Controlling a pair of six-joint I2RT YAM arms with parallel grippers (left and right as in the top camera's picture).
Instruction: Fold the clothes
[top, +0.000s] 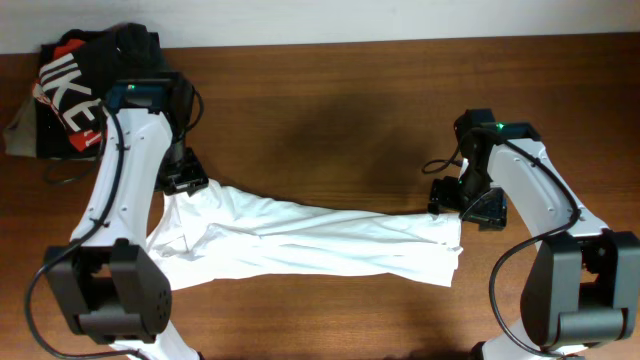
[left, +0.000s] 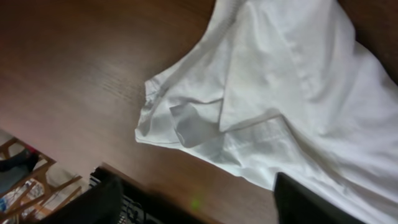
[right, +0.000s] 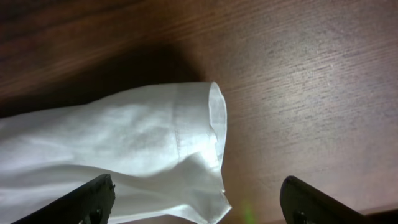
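The white T-shirt (top: 300, 240) lies crumpled in a long band across the wooden table, from left to right. My left gripper (top: 185, 180) is open and empty, just above the shirt's upper-left end; its wrist view shows the shirt's collar and sleeve area (left: 267, 93) with a grey tag, between its spread fingers (left: 199, 205). My right gripper (top: 465, 205) is open and empty at the shirt's right end; its wrist view shows the shirt's hem edge (right: 155, 137) below its spread fingers (right: 199, 202).
A black shirt with white and red letters (top: 75, 95) and a grey-olive folded garment (top: 22, 130) lie at the back left corner. Bare wooden table (top: 330, 120) stretches behind the white shirt.
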